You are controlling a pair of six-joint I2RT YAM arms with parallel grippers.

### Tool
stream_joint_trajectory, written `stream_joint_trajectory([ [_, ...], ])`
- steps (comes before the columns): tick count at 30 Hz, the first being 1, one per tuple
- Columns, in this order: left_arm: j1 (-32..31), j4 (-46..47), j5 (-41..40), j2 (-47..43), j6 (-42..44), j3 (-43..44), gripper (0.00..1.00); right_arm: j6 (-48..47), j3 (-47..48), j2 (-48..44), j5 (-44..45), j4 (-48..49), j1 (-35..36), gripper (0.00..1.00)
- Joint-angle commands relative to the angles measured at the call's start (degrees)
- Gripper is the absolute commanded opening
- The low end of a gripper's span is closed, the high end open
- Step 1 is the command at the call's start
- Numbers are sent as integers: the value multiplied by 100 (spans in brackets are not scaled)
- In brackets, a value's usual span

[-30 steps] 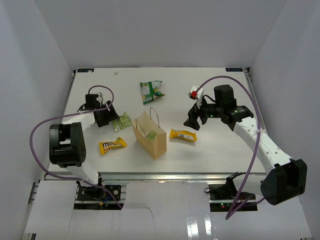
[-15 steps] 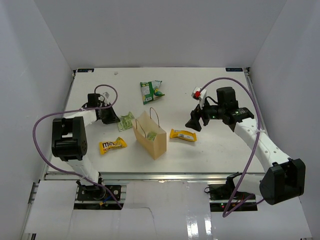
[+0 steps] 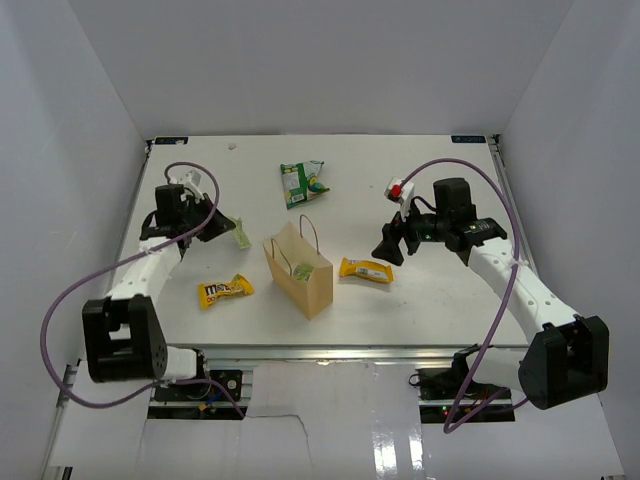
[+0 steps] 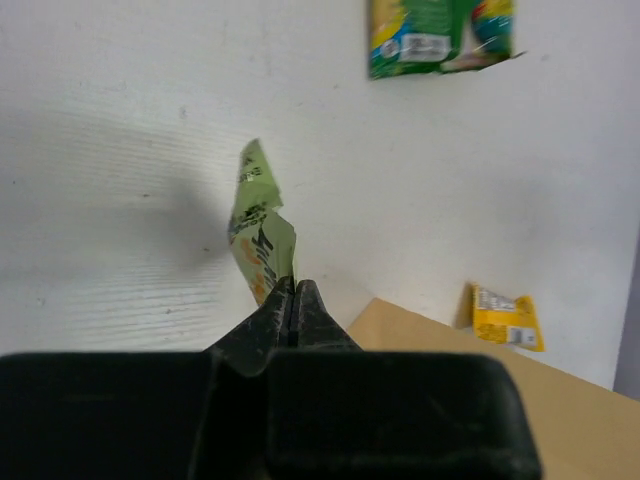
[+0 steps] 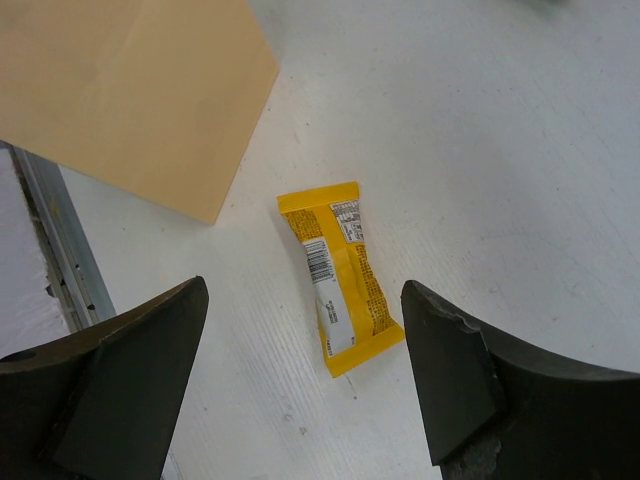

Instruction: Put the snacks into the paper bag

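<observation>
My left gripper [image 3: 228, 229] is shut on a pale green square packet [image 3: 241, 236], which stands up from the closed fingertips in the left wrist view [image 4: 259, 222]. It hangs left of the tan paper bag [image 3: 301, 270], which stands upright with another green packet [image 3: 303, 271] visible inside. A yellow wrapper with brown lettering [image 3: 225, 291] lies left of the bag in front. My right gripper [image 3: 389, 243] is open above the other yellow wrapper [image 5: 341, 291], which lies flat right of the bag [image 5: 140, 90]. A green-and-white bag [image 3: 303, 184] lies behind.
White walls enclose the table on the left, back and right. The table's metal front rail [image 3: 330, 350] runs along the near edge. Purple cables loop off both arms.
The left gripper shut on the pale green packet and lifted it off the table. The right gripper shifted only slightly.
</observation>
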Motion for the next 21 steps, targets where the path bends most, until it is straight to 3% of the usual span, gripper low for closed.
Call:
stream_joint_trajectory([
  [1,-10,42,115,-1180,-519,-202,0,79,2,-85,-173,193,-20,84],
  [7,-10,-46,352,-2316,-1231,-492,0,123,-24,-49,-234,255,-29,84],
  [12,-10,-187,571,-3098,-1705,-248,0,132,-59,-32,-235,290,-20,84],
  [21,-10,-301,1028,-3443,-2285,588,0,202,-104,12,-252,387,-29,84],
])
